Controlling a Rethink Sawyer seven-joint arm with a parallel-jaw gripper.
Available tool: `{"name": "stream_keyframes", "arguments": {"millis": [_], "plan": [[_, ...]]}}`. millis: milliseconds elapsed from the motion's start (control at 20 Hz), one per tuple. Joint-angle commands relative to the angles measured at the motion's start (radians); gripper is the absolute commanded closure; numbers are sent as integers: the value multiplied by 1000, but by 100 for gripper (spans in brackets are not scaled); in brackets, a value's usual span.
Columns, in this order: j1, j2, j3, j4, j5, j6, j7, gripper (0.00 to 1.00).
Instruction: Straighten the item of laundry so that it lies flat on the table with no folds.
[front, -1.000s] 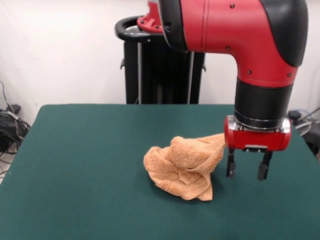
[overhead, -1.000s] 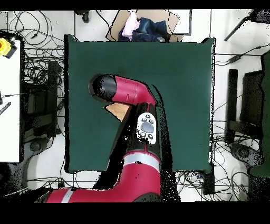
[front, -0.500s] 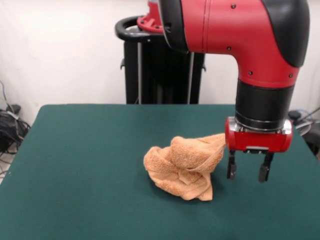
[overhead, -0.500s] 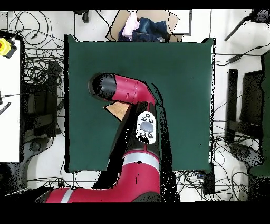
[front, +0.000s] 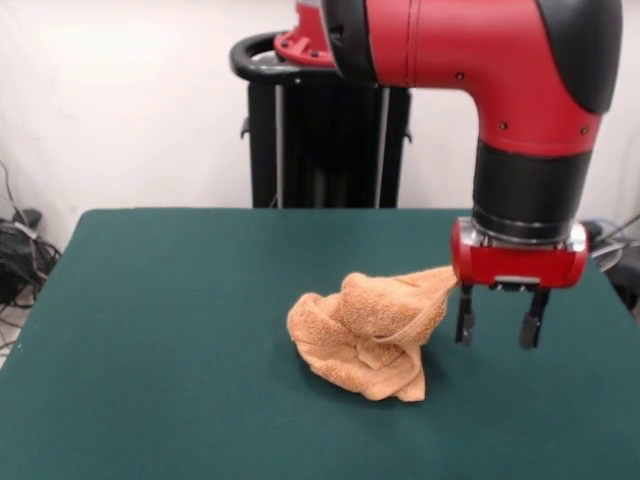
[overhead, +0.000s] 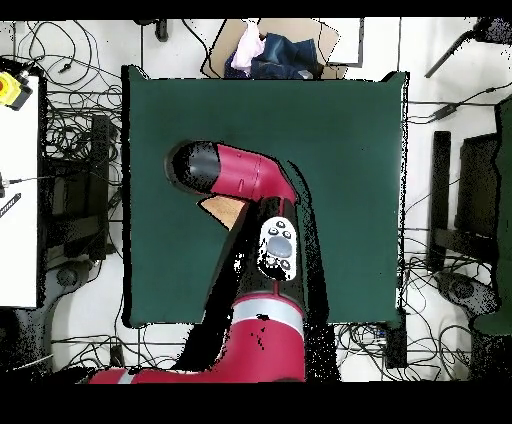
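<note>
Right now the towel (front: 367, 335) sits in a bumpy heap near the middle of the green tabletop (front: 160, 330); it is not flat at all, with lots of folds and lumps piled on each other. One thin strip of it, the flat woven edge, stretches up and out toward the robot's side, ending by the red ring of the wrist; from the front I cannot tell if that tip touches the wrist or just sits behind it.

The hand (front: 498, 328) hangs just beside the heap, on its right side in the front view; its two dark fingers (front: 465, 320) point straight down and stand apart with a clear gap between them; nothing is between them, so the hand is open and holds nothing. The fingertips are above the green cloth, not pressing on it, as far as the front view shows.

The big red and black arm (front: 520, 90) bends over from the top and comes down to the hand.

From above, the arm (overhead: 245, 180) covers most of the towel; only a small tan corner (overhead: 222, 209) peeks out beside it, a bit left of the middle of the tabletop (overhead: 340, 140). Past the far edge of the tabletop sits a box with coloured cloth (overhead: 270, 45) in it; many wires (overhead: 70, 140) lie on the floor around.
</note>
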Motion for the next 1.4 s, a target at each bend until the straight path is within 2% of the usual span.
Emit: {"name": "stream_keyframes", "arguments": {"millis": [50,450,750,1150,1400], "plan": [[28,-70,-10,166,28,-6,269,0],[33,-96,-10,230,22,-57,274,0],[25,-77,0,245,19,-108,267,0],[-40,-20,66,252,17,-192,214,0],[-60,-11,85,252,15,-198,193,0]]}}
